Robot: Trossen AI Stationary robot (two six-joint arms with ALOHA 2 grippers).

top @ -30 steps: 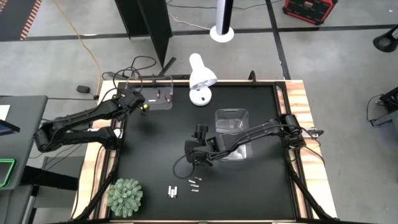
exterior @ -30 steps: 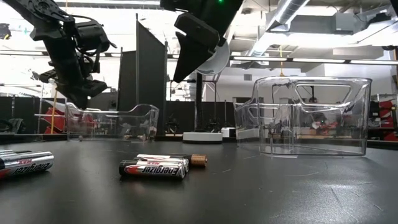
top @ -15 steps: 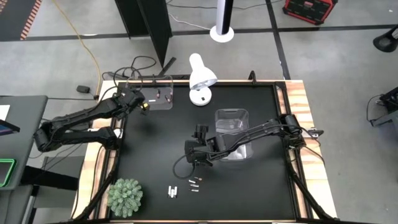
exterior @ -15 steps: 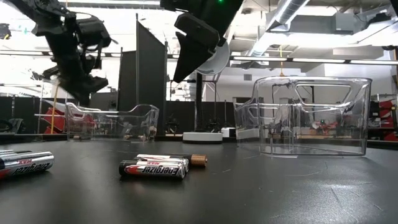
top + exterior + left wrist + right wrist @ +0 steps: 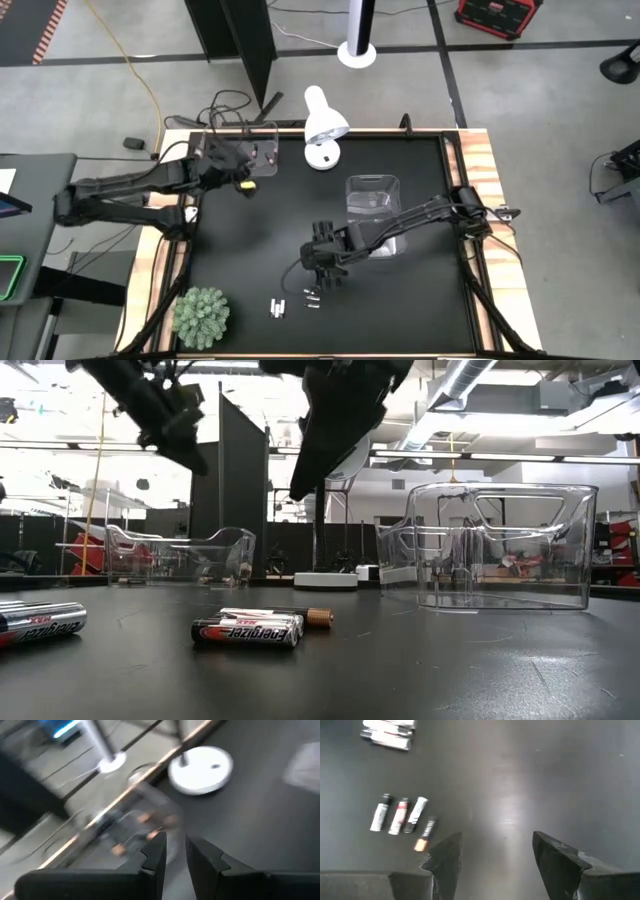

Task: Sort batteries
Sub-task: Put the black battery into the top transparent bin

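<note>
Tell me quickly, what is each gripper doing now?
Left gripper: nearly closed, holding nothing visible.
Right gripper: open, empty.

White desk lamp (image 5: 324, 125) at table (image 5: 240, 240) far edge. Green spiky plant (image 5: 201, 316) at near left corner. Red toolbox (image 5: 497, 17) on floor beyond.

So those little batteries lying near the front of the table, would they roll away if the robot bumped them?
Probably. The batteries are slim smooth cylinders lying on their sides on the flat black table, so a sideways nudge would likely roll them. They look rigid, and their glossy casings may slip between the open right gripper fingers.
</note>
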